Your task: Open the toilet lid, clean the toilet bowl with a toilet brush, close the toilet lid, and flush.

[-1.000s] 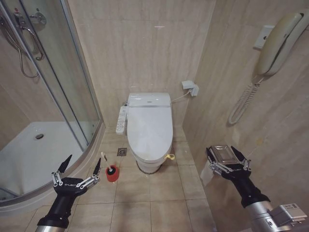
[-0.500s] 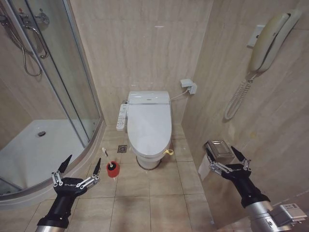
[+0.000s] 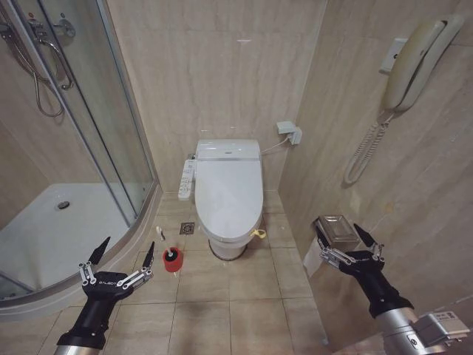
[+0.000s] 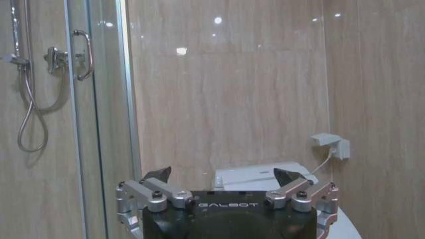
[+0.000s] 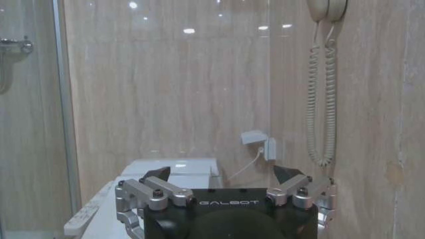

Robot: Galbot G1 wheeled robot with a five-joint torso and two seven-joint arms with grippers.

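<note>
The toilet stands against the back wall with its glossy white toilet lid (image 3: 228, 194) down, so the toilet bowl is hidden under it. A yellow strap (image 3: 258, 234) hangs at the lid's front right edge. On the floor to the toilet's left the toilet brush (image 3: 161, 235) leans in a red cup (image 3: 171, 263), its thin white handle sticking out. My left gripper (image 3: 128, 243) hovers open just left of the cup, nearer to me. My right gripper (image 3: 338, 231) is open by the right wall. Both also show open, left gripper (image 4: 222, 173) and right gripper (image 5: 220, 171).
A curved glass shower enclosure (image 3: 118, 140) and white shower tray (image 3: 59, 233) take up the left. A wall phone (image 3: 414, 66) with coiled cord and a metal paper holder (image 3: 334, 226) are on the right wall. A floor drain (image 3: 187, 228) lies beside the toilet.
The camera shifted a second ago, so the whole scene moved a little in the picture. Over the last half second nothing has visibly moved, and both grippers stay open.
</note>
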